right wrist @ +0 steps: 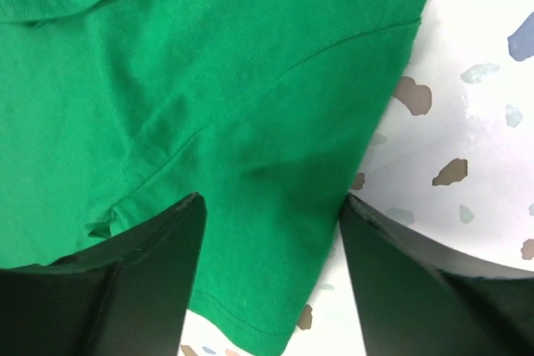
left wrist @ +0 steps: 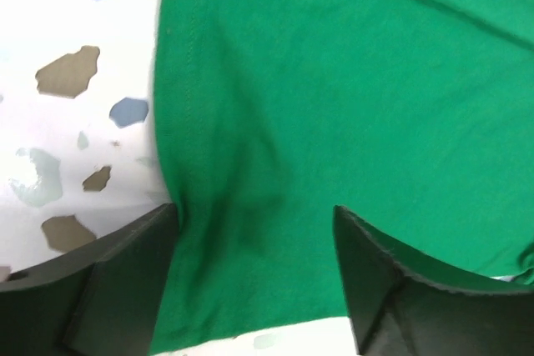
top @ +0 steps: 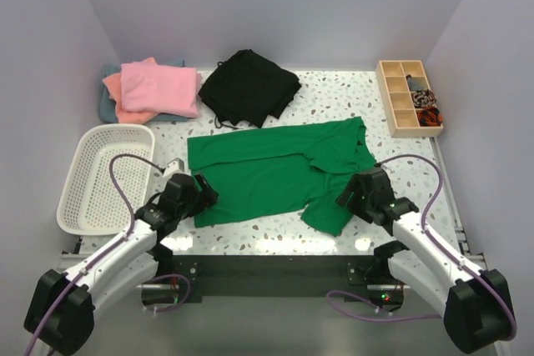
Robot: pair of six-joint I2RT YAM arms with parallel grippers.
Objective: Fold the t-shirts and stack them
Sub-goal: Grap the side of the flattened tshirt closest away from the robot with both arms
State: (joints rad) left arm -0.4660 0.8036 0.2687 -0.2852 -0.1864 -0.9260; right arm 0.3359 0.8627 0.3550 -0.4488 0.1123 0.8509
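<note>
Two items: left tool [top: 203,191] and right tool [top: 350,195], jaws parted over green shirt [top: 267,168] near edge on desk [top: 334,97], apparently placed to pinch for folding.

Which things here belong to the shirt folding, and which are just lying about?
Job: green t-shirt, with the open left gripper and right gripper at its near edge; pile of pink, orange and teal shirts, back left.
Lying about: white mesh basket; wooden compartment tray; black garment, perhaps another shirt, cannot tell.
</note>
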